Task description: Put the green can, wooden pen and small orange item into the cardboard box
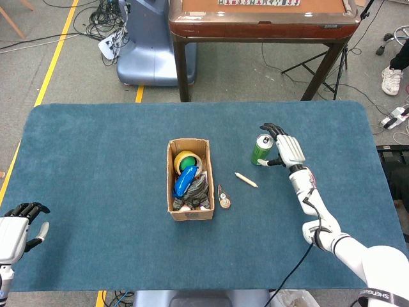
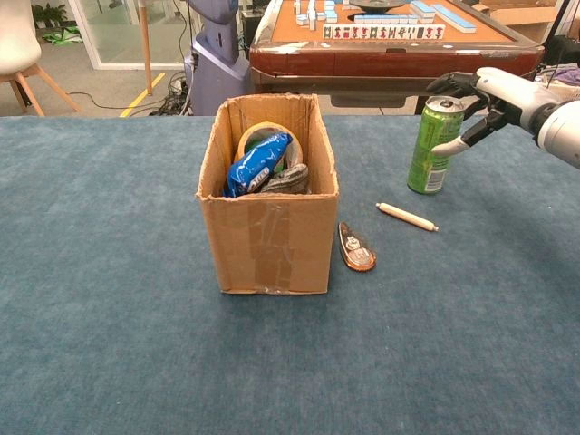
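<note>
While the right hand (image 1: 284, 148) hovers with fingers spread, holding nothing, just right of the upright green can (image 1: 261, 149), that can stands on the worktop (image 1: 96, 160) right of the cardboard box (image 1: 188, 208), with the left hand (image 1: 16, 227) well apart.

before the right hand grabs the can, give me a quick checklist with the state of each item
1. Green can upright on the table: ok.
2. Right hand open beside the can: ok.
3. Fingers touching the can: cannot tell.
4. Cardboard box top open: ok, though already partly filled.
5. Wooden pen and small orange item clear of the can: ok.
6. Left hand away from the box: ok.
</note>
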Action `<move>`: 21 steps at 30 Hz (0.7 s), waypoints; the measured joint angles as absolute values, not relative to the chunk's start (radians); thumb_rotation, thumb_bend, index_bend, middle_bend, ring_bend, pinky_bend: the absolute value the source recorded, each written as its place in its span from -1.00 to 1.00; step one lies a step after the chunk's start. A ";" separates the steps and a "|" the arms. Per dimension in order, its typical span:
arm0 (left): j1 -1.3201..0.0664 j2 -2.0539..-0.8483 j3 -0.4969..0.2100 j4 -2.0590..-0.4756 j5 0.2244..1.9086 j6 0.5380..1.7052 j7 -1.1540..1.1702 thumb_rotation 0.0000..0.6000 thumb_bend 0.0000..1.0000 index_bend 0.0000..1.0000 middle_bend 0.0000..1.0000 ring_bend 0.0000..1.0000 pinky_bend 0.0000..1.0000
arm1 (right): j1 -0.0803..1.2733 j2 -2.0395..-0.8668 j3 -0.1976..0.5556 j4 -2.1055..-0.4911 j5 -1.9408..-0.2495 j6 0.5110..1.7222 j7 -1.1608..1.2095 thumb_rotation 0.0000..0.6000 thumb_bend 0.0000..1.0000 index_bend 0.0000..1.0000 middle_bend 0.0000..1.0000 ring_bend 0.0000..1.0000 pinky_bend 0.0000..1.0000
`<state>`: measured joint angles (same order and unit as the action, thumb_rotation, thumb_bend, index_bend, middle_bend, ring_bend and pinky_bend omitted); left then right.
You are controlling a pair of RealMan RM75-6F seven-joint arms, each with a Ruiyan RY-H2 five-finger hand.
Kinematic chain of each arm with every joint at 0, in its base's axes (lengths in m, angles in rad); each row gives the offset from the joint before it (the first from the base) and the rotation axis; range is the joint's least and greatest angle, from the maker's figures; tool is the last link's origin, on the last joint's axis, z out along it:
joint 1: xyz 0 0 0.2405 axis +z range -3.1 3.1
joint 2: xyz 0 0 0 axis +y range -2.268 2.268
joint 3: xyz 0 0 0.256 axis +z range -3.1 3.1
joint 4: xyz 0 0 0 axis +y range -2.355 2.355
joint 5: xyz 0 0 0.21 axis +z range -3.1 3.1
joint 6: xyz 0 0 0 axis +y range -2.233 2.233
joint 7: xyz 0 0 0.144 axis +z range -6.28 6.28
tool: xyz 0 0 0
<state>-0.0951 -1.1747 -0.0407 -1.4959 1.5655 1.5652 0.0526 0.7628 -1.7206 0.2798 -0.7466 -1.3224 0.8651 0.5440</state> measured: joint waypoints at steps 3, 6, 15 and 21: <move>-0.095 -1.173 -0.040 -1.498 1.566 1.564 0.051 1.00 -0.26 -0.15 -0.18 -0.31 0.03 | 0.769 -1.742 0.277 -0.712 -1.325 0.870 0.546 1.00 -0.94 -0.65 -0.71 -0.81 -0.50; -0.095 -1.173 -0.040 -1.498 1.567 1.565 0.050 1.00 -0.26 -0.15 -0.18 -0.31 0.03 | 0.776 -1.771 0.274 -0.666 -1.326 0.876 0.545 1.00 -0.93 -0.65 -0.68 -0.81 -0.50; -0.093 -1.171 -0.039 -1.502 1.569 1.564 0.049 1.00 -0.26 -0.15 -0.18 -0.31 0.03 | 0.795 -1.849 0.267 -0.551 -1.334 0.890 0.605 1.00 -0.84 -0.62 -0.46 -0.61 -0.33; -0.093 -1.169 -0.038 -1.504 1.572 1.565 0.046 1.00 -0.26 -0.15 -0.18 -0.31 0.03 | 0.802 -1.902 0.267 -0.465 -1.340 0.935 0.616 1.00 -0.73 -0.41 -0.24 -0.37 -0.12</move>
<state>-0.0926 -1.1695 -0.0378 -1.5042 1.5720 1.5653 0.0455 0.8021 -1.9020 0.2670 -0.4650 -1.3403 0.9346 0.6162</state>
